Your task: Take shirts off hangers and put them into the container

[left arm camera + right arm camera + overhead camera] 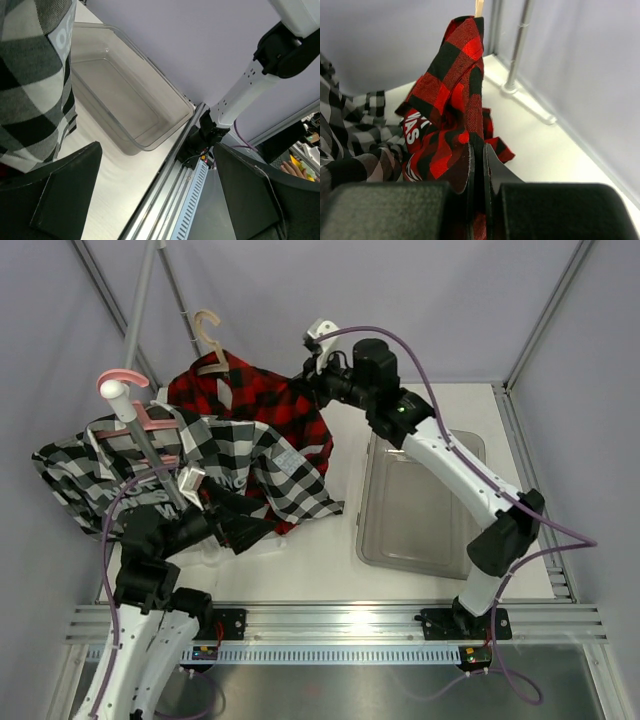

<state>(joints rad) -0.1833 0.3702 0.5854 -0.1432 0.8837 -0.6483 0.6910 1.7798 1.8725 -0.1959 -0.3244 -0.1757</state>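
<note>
The red-and-black shirt point(262, 405) hangs from the beige hanger point(208, 335) at the back. My right gripper point(312, 380) is shut on a fold of its cloth at the shirt's right shoulder. In the right wrist view the red shirt point(455, 95) runs down between the closed fingers of that gripper point(479, 165), with the hanger's pale tip point(479, 7) above. The black-and-white shirt point(200, 465) drapes over the pink hanger point(125, 385) on the left. My left gripper point(215, 515) sits well above the table by its hem, open and empty point(157, 195). The transparent container point(420, 505) lies to the right, with nothing in it.
A grey rack pole point(140, 310) slants up at the back left, and its foot point(517, 45) shows beside the red shirt. The aluminium rail point(330, 625) runs along the near edge. From the left wrist I see the container's rim point(150, 60) and the right arm's base point(207, 135).
</note>
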